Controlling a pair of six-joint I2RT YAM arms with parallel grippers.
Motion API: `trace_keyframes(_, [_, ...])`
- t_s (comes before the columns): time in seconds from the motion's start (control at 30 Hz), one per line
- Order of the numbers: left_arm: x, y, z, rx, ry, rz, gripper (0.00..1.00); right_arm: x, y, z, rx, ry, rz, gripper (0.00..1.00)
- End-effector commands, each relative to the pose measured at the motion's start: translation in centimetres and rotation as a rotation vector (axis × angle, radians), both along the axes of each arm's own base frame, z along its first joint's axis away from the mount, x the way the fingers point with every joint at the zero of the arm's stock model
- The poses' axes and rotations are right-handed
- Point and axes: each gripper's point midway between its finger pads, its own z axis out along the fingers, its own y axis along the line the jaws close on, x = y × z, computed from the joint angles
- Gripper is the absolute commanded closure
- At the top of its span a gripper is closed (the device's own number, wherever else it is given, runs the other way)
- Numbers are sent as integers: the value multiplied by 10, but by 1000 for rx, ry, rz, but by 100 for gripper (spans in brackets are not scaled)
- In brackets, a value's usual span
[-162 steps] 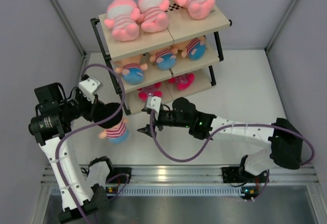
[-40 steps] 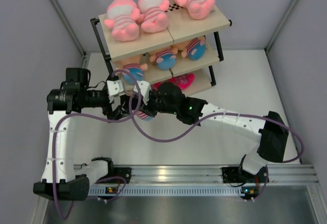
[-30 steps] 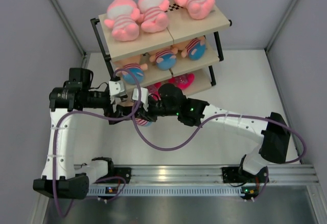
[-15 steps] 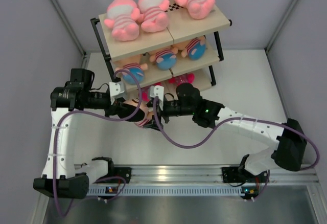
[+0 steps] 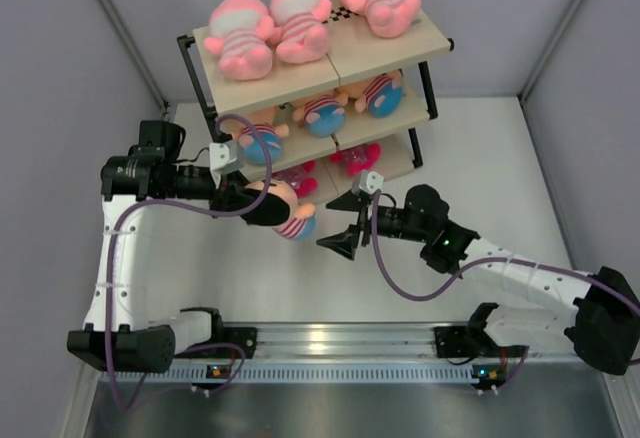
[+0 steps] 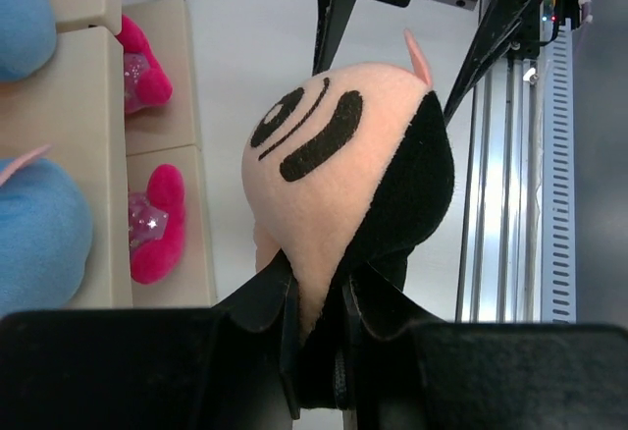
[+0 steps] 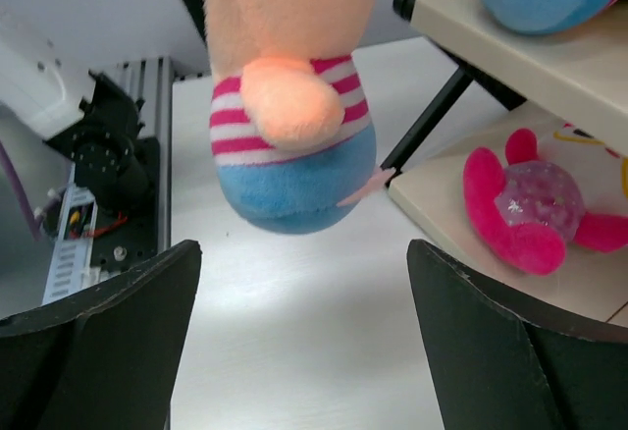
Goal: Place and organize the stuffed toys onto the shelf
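Note:
My left gripper (image 5: 252,204) is shut on the dark-haired head of a boy doll (image 5: 288,214) and holds it in the air in front of the shelf (image 5: 390,53). In the left wrist view the fingers pinch the head (image 6: 334,165) at my left gripper (image 6: 319,302). My right gripper (image 5: 340,237) is open and empty, just right of the doll. In the right wrist view the doll's striped shirt and blue bottom (image 7: 289,155) hang ahead of my right gripper (image 7: 304,342). Three pink dolls (image 5: 300,23) lie on the top board. Three boy dolls (image 5: 322,113) sit on the middle board.
Small bright pink toys (image 5: 355,158) lie on the bottom board, also seen in the right wrist view (image 7: 535,214) and left wrist view (image 6: 157,224). The shelf's black frame leg (image 7: 432,126) stands close by. Grey walls enclose the table; a metal rail (image 5: 340,343) runs along the near edge.
My right gripper has pulled back to the right, away from the doll, with its jaws open. My left gripper has carried the doll slightly right, toward the shelf.

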Motion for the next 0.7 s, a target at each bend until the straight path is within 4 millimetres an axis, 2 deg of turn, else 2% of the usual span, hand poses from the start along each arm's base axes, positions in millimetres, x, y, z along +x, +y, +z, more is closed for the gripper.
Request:
trace_keyframes(0.0, [-22,-8,20,-76,63,-30,100,10,14,45,186,-41,-46,14])
trace_keyframes(0.03, [-21,-8,20,-77,69,-28,100,9,17,57,239,-60,-39,14])
trace_keyframes(0.1, [-22,-8,23,-87,71,-29,100,10,28,54,261,-41,-23,14])
trace_keyframes(0.13, [-23,-8,23,-87,71,-29,100,8,34,62,286,-48,-16,14])
trace_keyframes(0.23, [-22,-9,26,-87,65,-28,100,4,54,50,270,-28,18,14])
trace_keyframes(0.33, [-21,-8,26,-86,66,-27,100,-1,69,51,285,-20,41,14])
trace_keyframes(0.4, [-20,-9,24,-88,76,-29,100,-4,71,63,344,-15,50,16])
trace_keyframes(0.43, [-20,-9,23,-87,77,-28,100,-3,72,63,359,-2,45,18])
trace_keyframes(0.47, [-20,-9,22,-87,82,-28,100,-4,70,68,385,9,46,23])
trace_keyframes(0.5, [-20,-8,20,-85,82,-29,100,-4,68,76,418,0,46,39])
trace_keyframes(0.57, [-20,-6,16,-66,85,-21,100,-3,61,84,449,3,17,58])
trace_keyframes(0.63, [-19,-3,8,-37,90,-7,100,4,48,89,457,-16,-54,95])
trace_keyframes(0.67, [-19,-2,7,-28,89,-2,98,7,44,88,450,-23,-85,95])
